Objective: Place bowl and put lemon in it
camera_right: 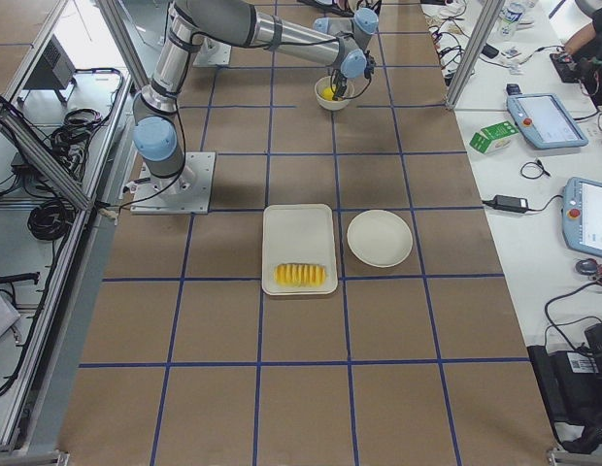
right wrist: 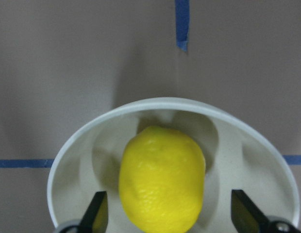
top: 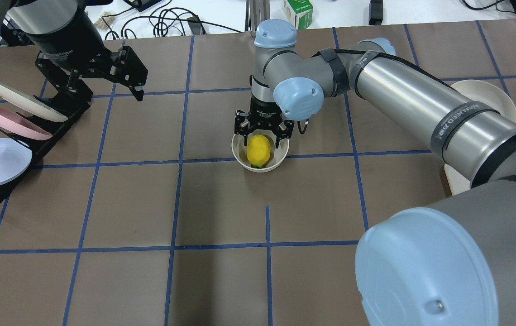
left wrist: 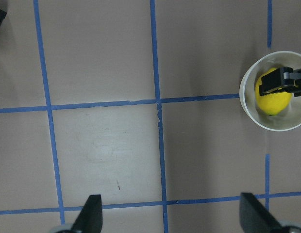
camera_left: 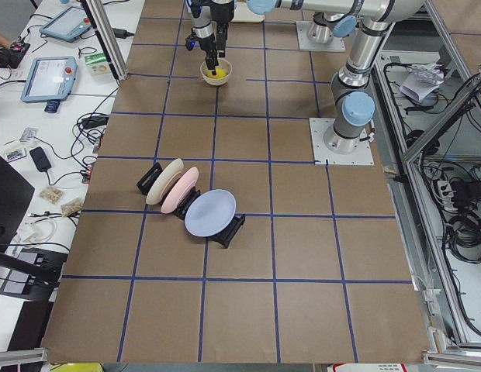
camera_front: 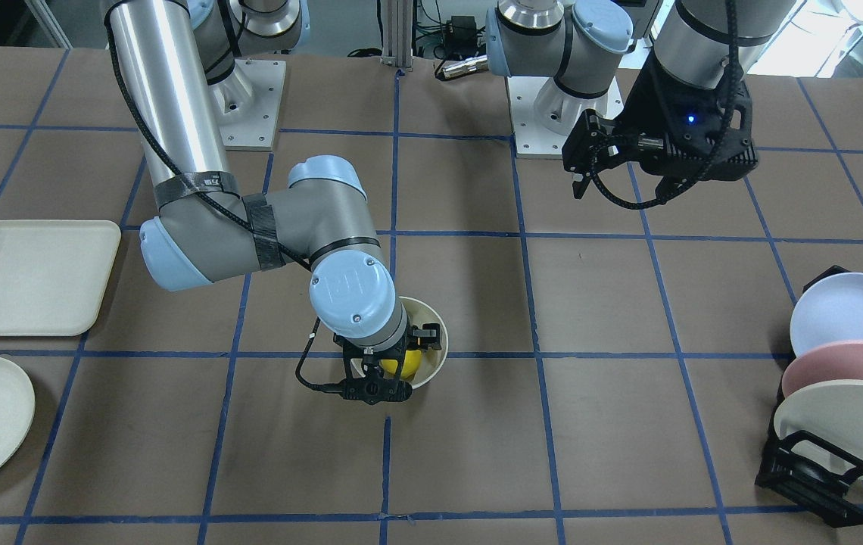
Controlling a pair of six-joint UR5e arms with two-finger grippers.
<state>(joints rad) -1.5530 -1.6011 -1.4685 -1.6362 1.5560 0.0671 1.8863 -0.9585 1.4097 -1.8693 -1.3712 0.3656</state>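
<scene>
Jaws-wise: spread wide on right gripper (top: pixel 262 139), flanking lemon (top: pixel 258 151) without touching it per wrist view. Sits loose in bowl (top: pixel 239 156), centre of overhead frame, on a blue tape line. Looks like release step, nearly done. Next: lift straight up, clearing rim. Left gripper (left wrist: pixel 172 213), upper left of overhead frame: wide too, empty.

**Where things lie**

The yellow oval lemon (top: pixel 258 151) lies in the small glossy cream-white round bowl (top: pixel 238 156), midway across the brown paper surface (top: pixel 222 203). My right claw (top: pixel 261 141) hangs above, straddling the lemon. A black rack of pastel plates (camera_front: pixel 817 477) stands far to my left.
</scene>
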